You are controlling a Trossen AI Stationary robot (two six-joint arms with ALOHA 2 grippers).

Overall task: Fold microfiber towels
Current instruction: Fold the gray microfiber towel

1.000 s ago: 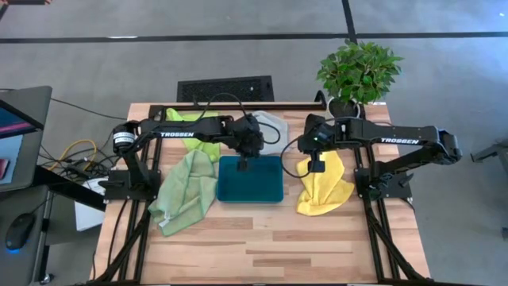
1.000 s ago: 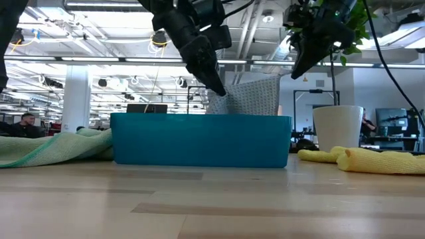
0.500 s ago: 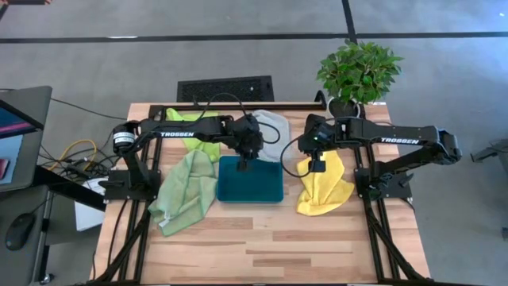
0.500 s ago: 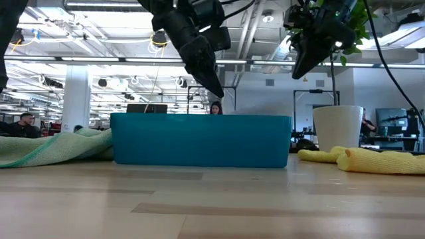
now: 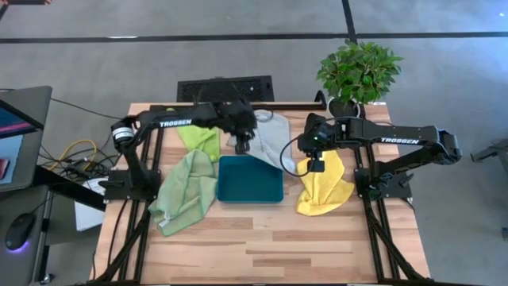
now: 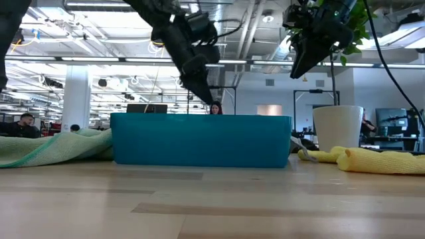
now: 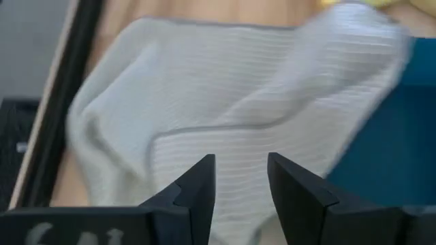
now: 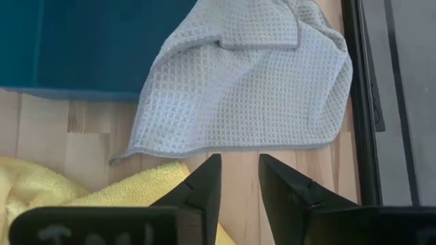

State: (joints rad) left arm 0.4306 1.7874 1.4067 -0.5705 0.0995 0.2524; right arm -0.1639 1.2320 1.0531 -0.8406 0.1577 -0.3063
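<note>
Folding not yet achieved on any towel: four microfiber cloths lie loose around an empty tray.

The light grey towel (image 5: 274,137) lies rumpled at the far side of the table (image 5: 270,246), one corner draped over the far right rim of the teal tray (image 5: 250,179); the lime green towel (image 5: 200,139) is bunched under the left arm, the pale sage green towel (image 5: 185,191) lies crumpled just left of the tray, and the yellow towel (image 5: 324,187) sits in a heap to its right. The tray holds nothing inside. The left gripper (image 7: 240,184) hovers over the grey towel, fingers parted and grasping nothing; the right gripper (image 8: 238,180) hangs beside the same towel's edge, likewise released. By this evidence all four folds remain to be made.
</note>
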